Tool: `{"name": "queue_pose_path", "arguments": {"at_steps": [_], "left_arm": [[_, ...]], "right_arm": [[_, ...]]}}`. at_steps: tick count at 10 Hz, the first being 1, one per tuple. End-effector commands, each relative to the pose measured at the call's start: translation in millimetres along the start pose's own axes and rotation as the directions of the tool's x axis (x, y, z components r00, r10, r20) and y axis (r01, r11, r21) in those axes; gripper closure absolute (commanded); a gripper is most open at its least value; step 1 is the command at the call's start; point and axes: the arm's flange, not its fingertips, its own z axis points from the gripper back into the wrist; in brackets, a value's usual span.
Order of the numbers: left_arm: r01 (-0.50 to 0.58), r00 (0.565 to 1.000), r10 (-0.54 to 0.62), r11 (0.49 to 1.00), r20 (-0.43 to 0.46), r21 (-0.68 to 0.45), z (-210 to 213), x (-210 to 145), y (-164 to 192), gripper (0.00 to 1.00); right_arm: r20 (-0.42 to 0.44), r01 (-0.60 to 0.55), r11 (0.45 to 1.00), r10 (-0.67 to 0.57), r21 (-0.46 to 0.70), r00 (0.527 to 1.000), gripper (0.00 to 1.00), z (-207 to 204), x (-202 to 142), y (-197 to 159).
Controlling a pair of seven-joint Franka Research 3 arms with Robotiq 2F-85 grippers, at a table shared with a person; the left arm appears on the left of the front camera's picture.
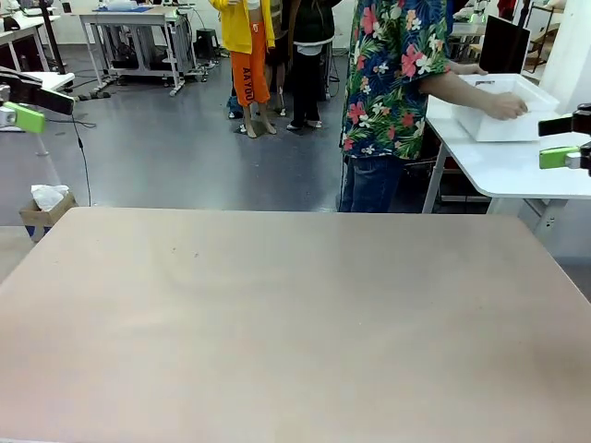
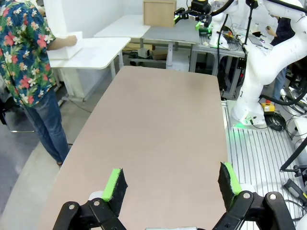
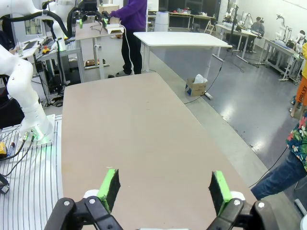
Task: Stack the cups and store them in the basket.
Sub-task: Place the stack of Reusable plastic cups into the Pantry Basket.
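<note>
The cups are out of view. The basket (image 1: 497,129), a white plastic bin, sits on a white side table beyond the far right corner, and a person's hand (image 1: 506,106) rests on its rim. It also appears at the top left of the left wrist view as the basket (image 2: 63,50). My left gripper (image 1: 28,106) hangs at the far left edge, above and off the table. In its own view the left gripper (image 2: 175,184) is open with nothing between its pads. My right gripper (image 1: 560,140) hovers at the far right edge, and the right gripper (image 3: 165,189) is likewise open on nothing.
The brown work table (image 1: 295,314) is bare. A person in a floral shirt (image 1: 392,65) stands at its far right corner, turned toward the white side table (image 1: 517,175). A cardboard box (image 1: 44,210) sits on the floor past the far left corner.
</note>
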Motion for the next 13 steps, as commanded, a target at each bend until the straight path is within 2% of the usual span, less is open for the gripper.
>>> {"name": "queue_pose_path", "arguments": {"at_steps": [1, 13], "left_arm": [[-0.005, 1.000, 0.005, 1.000, 0.024, -0.003, 0.2, 4.9, 1.2, 0.00], [-0.005, 1.000, 0.005, 1.000, 0.024, -0.003, 0.2, 4.9, 1.2, 0.00]], "right_arm": [[0.030, -0.018, 1.000, 0.018, -0.006, 0.999, 0.00, -2.3, 0.7, -2.0], [0.030, -0.018, 1.000, 0.018, -0.006, 0.999, 0.00, -2.3, 0.7, -2.0]]}}
